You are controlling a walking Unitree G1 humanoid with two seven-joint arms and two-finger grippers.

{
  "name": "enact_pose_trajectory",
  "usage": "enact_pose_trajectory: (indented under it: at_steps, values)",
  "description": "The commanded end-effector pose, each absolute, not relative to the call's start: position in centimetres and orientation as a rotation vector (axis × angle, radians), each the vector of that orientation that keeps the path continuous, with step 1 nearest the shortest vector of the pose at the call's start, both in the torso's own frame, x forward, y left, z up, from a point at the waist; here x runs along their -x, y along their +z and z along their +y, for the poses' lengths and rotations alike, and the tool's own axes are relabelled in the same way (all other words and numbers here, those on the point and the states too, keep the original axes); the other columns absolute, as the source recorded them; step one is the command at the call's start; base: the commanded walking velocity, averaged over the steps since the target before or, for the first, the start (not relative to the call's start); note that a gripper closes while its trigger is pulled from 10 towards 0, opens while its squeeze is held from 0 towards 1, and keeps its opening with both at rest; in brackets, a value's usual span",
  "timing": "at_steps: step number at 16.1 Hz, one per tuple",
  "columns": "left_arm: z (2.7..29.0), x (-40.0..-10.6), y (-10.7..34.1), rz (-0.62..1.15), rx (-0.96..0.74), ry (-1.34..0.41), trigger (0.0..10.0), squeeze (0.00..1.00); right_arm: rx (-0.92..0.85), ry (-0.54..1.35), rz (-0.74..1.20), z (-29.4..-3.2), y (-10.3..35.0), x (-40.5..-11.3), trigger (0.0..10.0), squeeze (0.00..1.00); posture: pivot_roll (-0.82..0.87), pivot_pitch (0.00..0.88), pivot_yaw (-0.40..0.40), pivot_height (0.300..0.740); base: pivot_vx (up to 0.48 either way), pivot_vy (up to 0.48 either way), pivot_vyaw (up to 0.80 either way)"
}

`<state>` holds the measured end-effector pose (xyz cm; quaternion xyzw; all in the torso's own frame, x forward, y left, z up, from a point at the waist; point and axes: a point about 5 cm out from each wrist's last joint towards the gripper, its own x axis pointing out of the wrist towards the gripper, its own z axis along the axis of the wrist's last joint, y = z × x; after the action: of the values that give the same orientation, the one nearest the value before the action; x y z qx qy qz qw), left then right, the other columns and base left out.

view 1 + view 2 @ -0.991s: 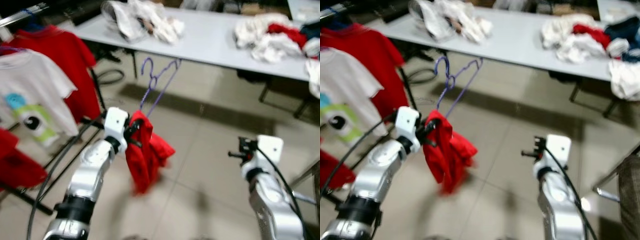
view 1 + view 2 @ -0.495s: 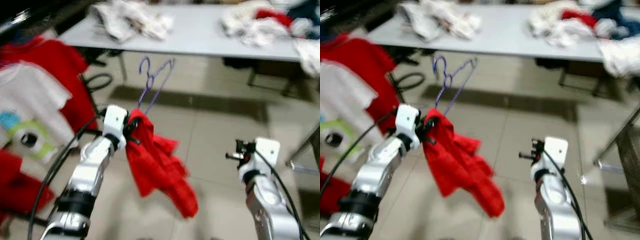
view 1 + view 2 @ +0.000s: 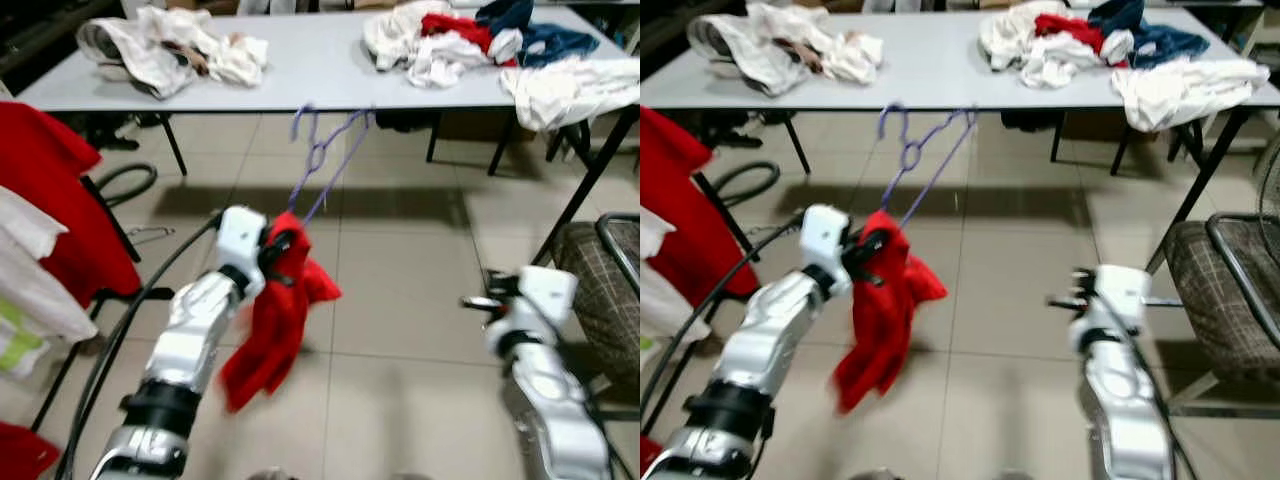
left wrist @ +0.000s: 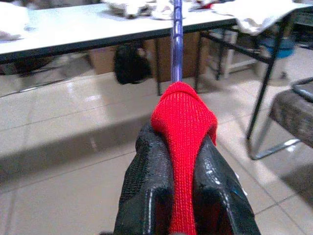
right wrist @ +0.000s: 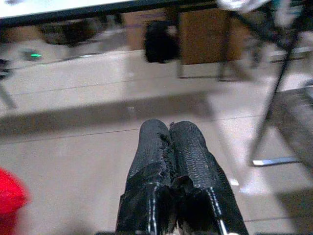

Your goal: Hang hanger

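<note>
Pale floor tiles (image 3: 400,300) spread out in front of you, and past both tools a long grey counter (image 3: 320,70) holds heaps of white, red and blue clothes (image 3: 450,35). Off to the outer side of your left tool (image 3: 272,255) more shirts hang on a dark rack (image 3: 110,225), a red one (image 3: 45,215) nearest.

Your left tool is squeezed tight on a red garment (image 3: 275,320). In the left wrist view you can see the red cloth pinched between its two black fingers (image 4: 151,186), bunched up into a hump. The purple hanger (image 3: 325,150) sticks up and forward out of that hump, away from the tool and toward the counter. Its hook is at the far top end. You cannot see whether the fingers also press on the wire inside the cloth, but it looks likely, because the hanger stands up stiffly and does not flop over.

The hanger is thin wire, bent into a curl and a wide fork. It looks light and a bit springy. The garment droops down under the tool in a loose red clump and does not reach the floor. It may swing about.

Holding it by one shoulder end keeps the hook free and up high, which is what you need to catch it on a rail.

Your right tool (image 3: 478,300) is out in front over the floor, well apart from the hanger. Its fingers (image 5: 156,161) are pressed together with nothing between them.
</note>
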<state>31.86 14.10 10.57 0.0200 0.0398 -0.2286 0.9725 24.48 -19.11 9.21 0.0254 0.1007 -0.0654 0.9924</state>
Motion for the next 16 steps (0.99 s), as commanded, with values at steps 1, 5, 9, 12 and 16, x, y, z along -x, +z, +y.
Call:
enact_pose_trajectory:
  at_steps: [1,5,9,12,16]
  values:
    - [14.3,-32.2,11.7,0.021,-0.036,-0.446,10.0,0.0,-0.051,-0.134,0.207,-19.4,9.2,-24.5,10.0,0.0,-0.03,0.0,0.084,0.74,0.27,0.0,-0.8]
    - [15.1,-32.5,12.1,0.017,-0.037,-0.443,10.0,0.0,-0.045,-0.116,0.197,-19.2,9.4,-24.6,10.0,0.0,-0.03,0.0,0.094,0.74,0.48,0.0,-0.8]
    - [15.1,-32.8,12.2,0.029,-0.034,-0.442,10.0,0.0,-0.02,-0.089,0.179,-18.9,9.7,-24.7,10.0,0.0,-0.04,0.0,0.108,0.74,0.306,0.0,0.0]
    - [15.5,-32.3,12.2,0.041,-0.08,-0.575,10.0,0.0,-0.001,-0.008,0.123,-19.4,10.8,-24.7,10.0,0.0,-0.04,0.0,0.099,0.74,0.0,0.0,0.0]
    - [17.9,-32.4,14.1,0.066,-0.195,-0.832,0.0,0.0,-0.033,0.292,-0.072,-21.3,15.5,-24.1,10.0,0.0,-0.03,0.0,0.089,0.74,0.0,0.0,0.0]
